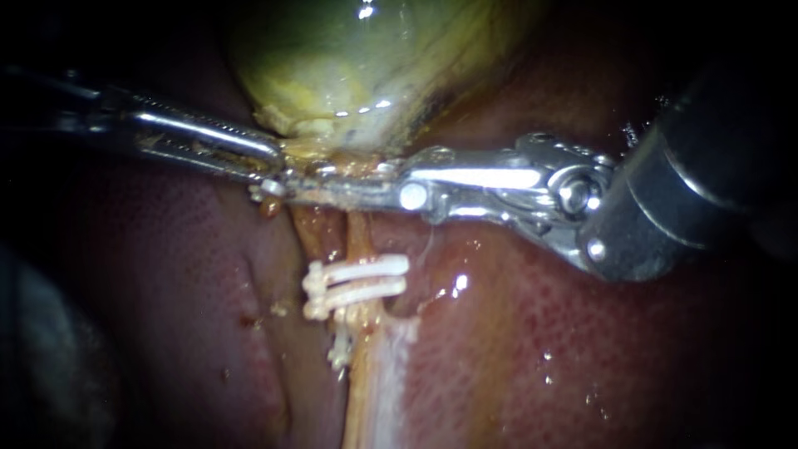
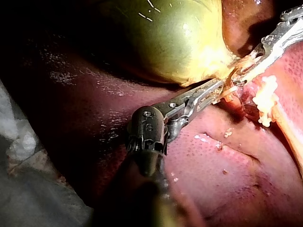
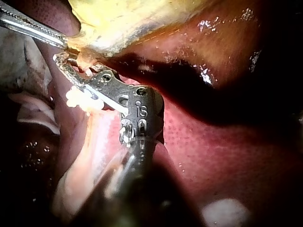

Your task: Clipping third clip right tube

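The yellow-green gallbladder (image 1: 349, 58) hangs over the red liver (image 1: 540, 333). My left instrument (image 1: 274, 162) is shut on the gallbladder's pale lower end (image 2: 215, 71). A tan tube (image 1: 359, 237) runs down from there. It carries two white clips (image 1: 362, 281) side by side. Above them my right instrument (image 1: 278, 187) lies across the tube, its long jaws close together with the tube between them. In the right wrist view the curved jaws (image 3: 66, 64) sit just ahead of the clips (image 3: 78, 99), beside my left instrument (image 3: 61, 42).
A small white fragment (image 1: 339, 349) clings to the tube below the clips. Wet liver (image 2: 222, 175) surrounds the tube on both sides. Pale gauze-like material (image 2: 19, 142) lies beside the left instrument's shaft, away from the tissue.
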{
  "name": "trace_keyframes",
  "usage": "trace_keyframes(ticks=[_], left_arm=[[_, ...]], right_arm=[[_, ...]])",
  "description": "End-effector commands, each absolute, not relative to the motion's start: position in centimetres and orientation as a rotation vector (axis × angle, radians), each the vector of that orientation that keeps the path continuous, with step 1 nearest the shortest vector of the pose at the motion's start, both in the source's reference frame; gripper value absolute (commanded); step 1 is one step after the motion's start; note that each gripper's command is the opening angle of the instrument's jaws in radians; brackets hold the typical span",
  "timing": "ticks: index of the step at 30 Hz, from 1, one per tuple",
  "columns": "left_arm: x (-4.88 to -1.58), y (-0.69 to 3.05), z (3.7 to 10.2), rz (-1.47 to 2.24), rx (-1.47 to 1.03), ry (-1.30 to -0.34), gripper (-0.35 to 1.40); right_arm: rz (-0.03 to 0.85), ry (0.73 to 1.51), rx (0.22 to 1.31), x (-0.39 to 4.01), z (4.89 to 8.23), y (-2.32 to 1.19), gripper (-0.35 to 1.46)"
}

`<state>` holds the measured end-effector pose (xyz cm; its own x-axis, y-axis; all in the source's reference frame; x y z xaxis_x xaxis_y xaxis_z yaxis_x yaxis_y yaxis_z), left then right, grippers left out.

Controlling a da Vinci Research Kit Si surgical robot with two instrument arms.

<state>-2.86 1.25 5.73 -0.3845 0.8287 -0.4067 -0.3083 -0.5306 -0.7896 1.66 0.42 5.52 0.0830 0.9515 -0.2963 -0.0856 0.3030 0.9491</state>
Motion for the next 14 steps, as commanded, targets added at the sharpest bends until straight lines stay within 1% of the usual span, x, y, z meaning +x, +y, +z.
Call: trace_keyframes(ticks=[1,7,14], left_arm=[[-2.86,1.25,5.73,1.978,-1.063,-0.806,-0.35],[-2.86,1.26,5.73,1.978,-1.063,-0.807,-0.35],[-2.86,1.26,5.73,1.978,-1.063,-0.807,-0.35]], right_arm=[[0.98,1.222,0.948,1.67,5.52,0.41,-0.35],[0.989,1.248,0.972,1.68,5.52,0.39,-0.35],[0.993,1.246,0.974,1.69,5.55,0.38,-0.35]])
